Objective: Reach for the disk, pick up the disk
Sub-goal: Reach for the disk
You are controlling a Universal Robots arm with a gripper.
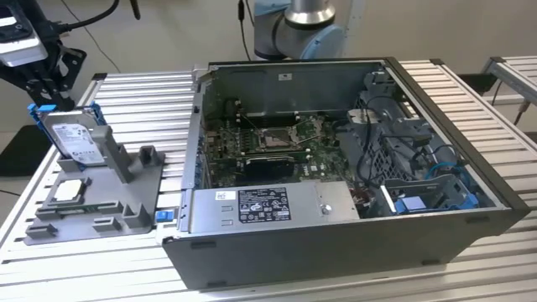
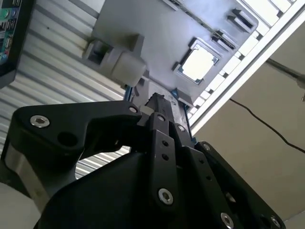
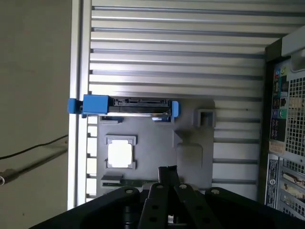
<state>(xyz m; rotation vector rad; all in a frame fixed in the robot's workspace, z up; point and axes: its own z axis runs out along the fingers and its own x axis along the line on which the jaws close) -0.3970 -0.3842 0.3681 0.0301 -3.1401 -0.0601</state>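
Hand (image 1: pixel 49 94) poised just above upright disk (image 1: pixel 75 141), upper left of exterior view; fully closed, nothing gripped. Judged rigid, dense, shock-sensitive; best taken across blue side frame (image 1: pixel 34 116).

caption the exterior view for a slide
Tool poised above the disk standing upright in a grey holder, beside an open computer case

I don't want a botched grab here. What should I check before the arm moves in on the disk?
1. The disk stands upright in the grey fixture: ok.
2. The disk's top edge is unobstructed in the first wrist view: ok.
3. The gripper is close above the disk in the exterior view: ok.
4. The gripper is centred over the disk: cannot tell.
5. The chip lies apart from the disk: ok.
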